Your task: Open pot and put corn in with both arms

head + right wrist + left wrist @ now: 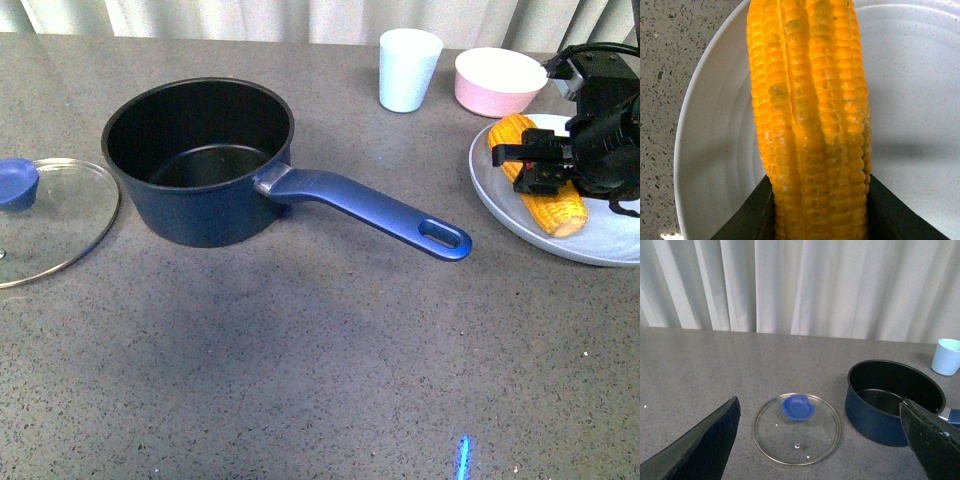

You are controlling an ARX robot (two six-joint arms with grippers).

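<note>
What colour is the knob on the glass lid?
Blue knob, clearest in the left wrist view.

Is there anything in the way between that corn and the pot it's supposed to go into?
Nothing visible. The lid lies on the table left of the pot, whose mouth is open. Between corn and pot only the pot's handle lies low, pointing towards the plate; cup and bowl stand further back.

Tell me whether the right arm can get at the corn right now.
Likely yes: the right pincer straddles the corn on the plate, fingers against both sides, nothing in between.
</note>
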